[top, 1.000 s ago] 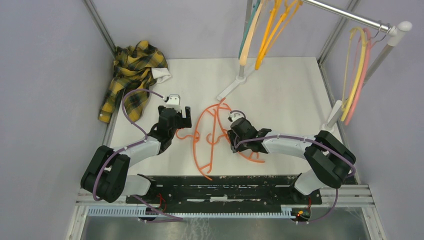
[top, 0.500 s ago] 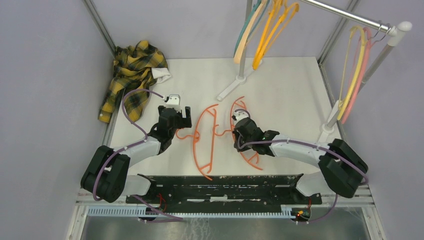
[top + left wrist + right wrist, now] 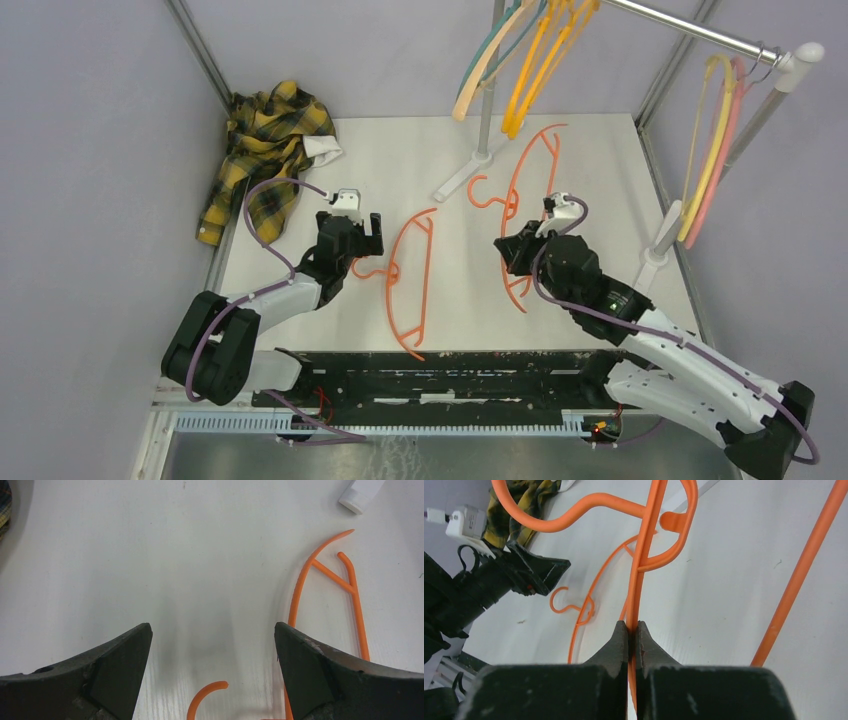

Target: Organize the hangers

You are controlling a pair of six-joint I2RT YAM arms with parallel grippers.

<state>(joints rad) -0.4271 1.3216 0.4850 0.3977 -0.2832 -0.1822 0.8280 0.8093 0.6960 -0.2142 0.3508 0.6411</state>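
My right gripper (image 3: 515,250) is shut on the curved bar of an orange hanger (image 3: 530,185), held above the table right of centre with its hook (image 3: 478,190) pointing left. In the right wrist view the bar (image 3: 644,555) runs up from between my closed fingertips (image 3: 632,627). A second orange hanger (image 3: 408,280) lies flat on the table. My left gripper (image 3: 365,228) hovers open over its hook (image 3: 206,695), fingers apart and touching nothing. More hangers hang on the rail: orange, yellow, peach and teal (image 3: 520,60) at the back, yellow and pink (image 3: 710,150) at the right end.
A yellow-black plaid shirt (image 3: 262,150) is bunched at the table's far left corner. The silver rail (image 3: 690,25) crosses the top right on two poles, one pole (image 3: 487,90) at the back centre with a white foot (image 3: 460,180), the other pole (image 3: 665,230) near the right edge.
My right gripper closed on one orange hanger and carried it up and away to the right, off the other one. The back hangers on the rail swing. My left arm stayed put.
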